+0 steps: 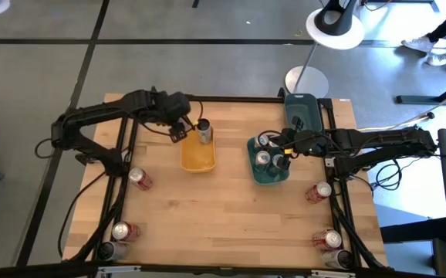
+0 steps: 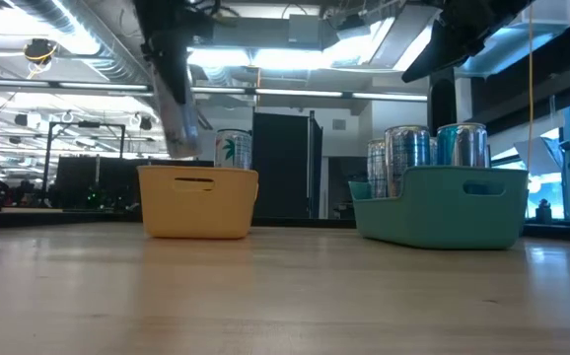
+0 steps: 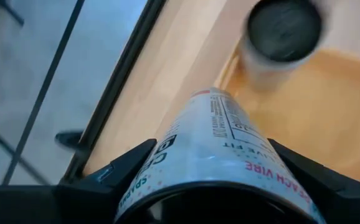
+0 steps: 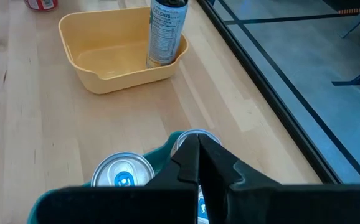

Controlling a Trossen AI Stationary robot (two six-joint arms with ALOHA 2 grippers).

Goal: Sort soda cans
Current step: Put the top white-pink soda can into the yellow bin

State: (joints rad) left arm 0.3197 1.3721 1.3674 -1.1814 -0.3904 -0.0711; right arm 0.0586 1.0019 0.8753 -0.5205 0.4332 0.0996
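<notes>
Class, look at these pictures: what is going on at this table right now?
A two-armed robot is sorting soda cans into bins. The left gripper holds a pale can above the yellow bin, where one can already stands. The right gripper, shut and empty, hangs over the teal bin, which holds several silver cans. Red cans stand unsorted near the table's edges.

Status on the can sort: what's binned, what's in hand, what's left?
Done: one can stands in the yellow bin, and several cans fill the teal bin. In hand: the left gripper holds a can above the yellow bin. The right gripper waits shut over the teal bin. Left: loose cans at the left edge and right edge.
</notes>
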